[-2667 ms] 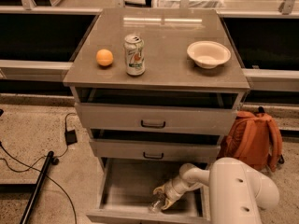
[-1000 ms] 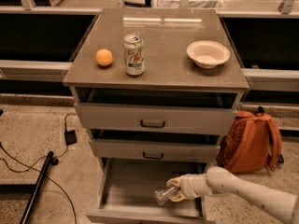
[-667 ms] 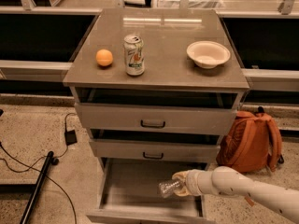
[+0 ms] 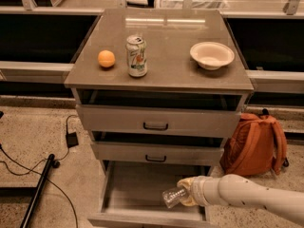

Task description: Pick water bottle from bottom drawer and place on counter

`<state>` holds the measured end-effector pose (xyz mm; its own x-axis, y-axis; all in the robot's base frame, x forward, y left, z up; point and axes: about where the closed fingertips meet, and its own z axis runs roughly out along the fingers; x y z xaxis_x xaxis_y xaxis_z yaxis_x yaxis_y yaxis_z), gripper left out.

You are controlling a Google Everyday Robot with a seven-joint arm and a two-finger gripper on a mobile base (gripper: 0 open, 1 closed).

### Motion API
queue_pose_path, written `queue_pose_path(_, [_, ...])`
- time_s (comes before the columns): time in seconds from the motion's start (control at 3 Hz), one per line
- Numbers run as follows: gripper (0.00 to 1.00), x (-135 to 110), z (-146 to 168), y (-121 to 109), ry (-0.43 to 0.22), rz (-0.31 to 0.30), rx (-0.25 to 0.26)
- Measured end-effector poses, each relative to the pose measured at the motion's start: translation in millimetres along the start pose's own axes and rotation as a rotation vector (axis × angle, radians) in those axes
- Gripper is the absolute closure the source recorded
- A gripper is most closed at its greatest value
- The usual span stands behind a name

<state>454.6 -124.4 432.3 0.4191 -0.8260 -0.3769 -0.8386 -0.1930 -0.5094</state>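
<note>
**Q:** Where is your gripper, and what has it got?

**A:** My gripper (image 4: 185, 196) is down low over the right front part of the drawer (image 4: 137, 190), clamped around one end of the bottle (image 4: 171, 197). The bottle sticks out to the left, tilted well downward, with its free end over the tray. It looks to me to be clear of the tray floor rather than resting on it.

**Q:** Why hold it at a slant?

**A:** My arm comes in from the right of the drawer, pointing steeply down, in front of the two shallower drawers. A steep reach keeps clear of their fronts, so the bottle is held tilted. I judge it will need turning upright before I set it down.

**Q:** Why is the drawer pulled so far out?

**A:** So the tray is open from above. That gives me a way up past the fronts of the upper drawers.

**Q:** And where does it go?

**A:** On the counter (image 4: 166, 37), straight above the drawer. The can (image 4: 137, 56) and an orange (image 4: 106, 59) stand over the drawer's left half, and a bowl (image 4: 212, 55) over its right. The bare stretch between the can and the bowl looks like the safest spot.
</note>
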Motion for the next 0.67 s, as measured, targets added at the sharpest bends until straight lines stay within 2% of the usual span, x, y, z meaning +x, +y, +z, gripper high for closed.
queue_pose_path(0.67, [1.0,4.2,-6.1,-3.5,-0.006,0.011,0.018])
